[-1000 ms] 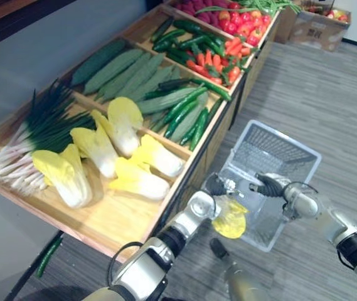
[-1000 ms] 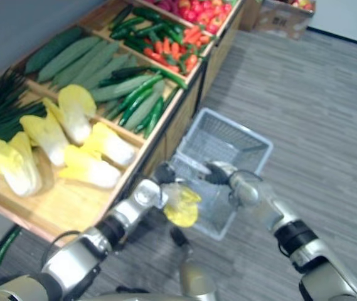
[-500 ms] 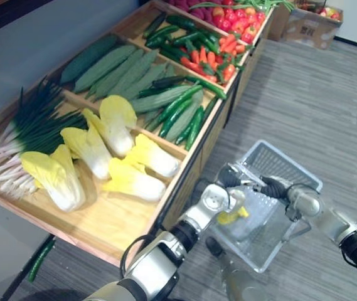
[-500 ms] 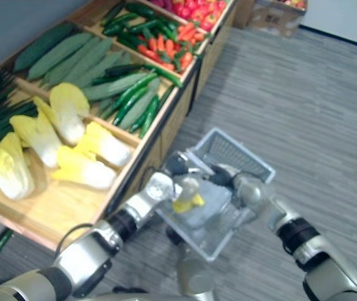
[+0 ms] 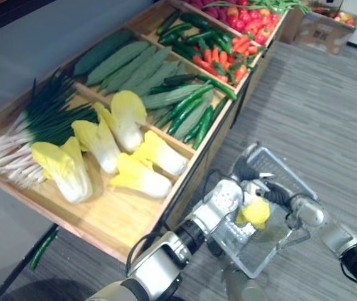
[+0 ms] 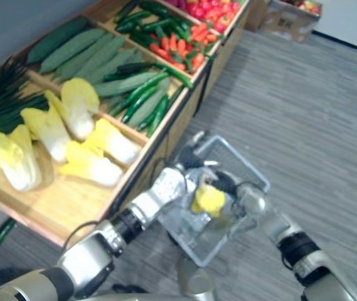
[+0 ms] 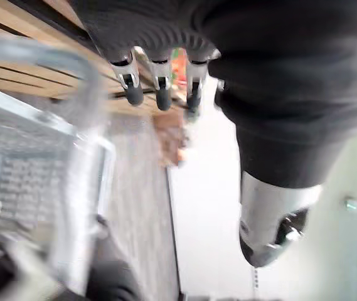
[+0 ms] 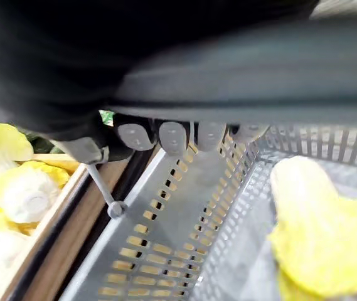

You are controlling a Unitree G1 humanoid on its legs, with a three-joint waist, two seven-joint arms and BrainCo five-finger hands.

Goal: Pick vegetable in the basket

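Basket (image 7: 24,172) blurred in left wrist view; scallion roots (image 5: 2,157), cardboard box (image 5: 325,31) cut by edges.

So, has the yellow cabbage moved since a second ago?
Yes. The yellow cabbage has gone from the near rim down into the basket.

A yellow, crinkly-leafed cabbage (image 5: 253,212) lies inside the pale grey perforated plastic basket (image 8: 165,244), which is tilted

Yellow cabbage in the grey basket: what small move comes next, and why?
Probably lift the left hand clear toward the wooden display: the yellow cabbage lies inside the grey plastic basket, that hand's fingers are straight and empty, and the right hand grips the basket's handle.
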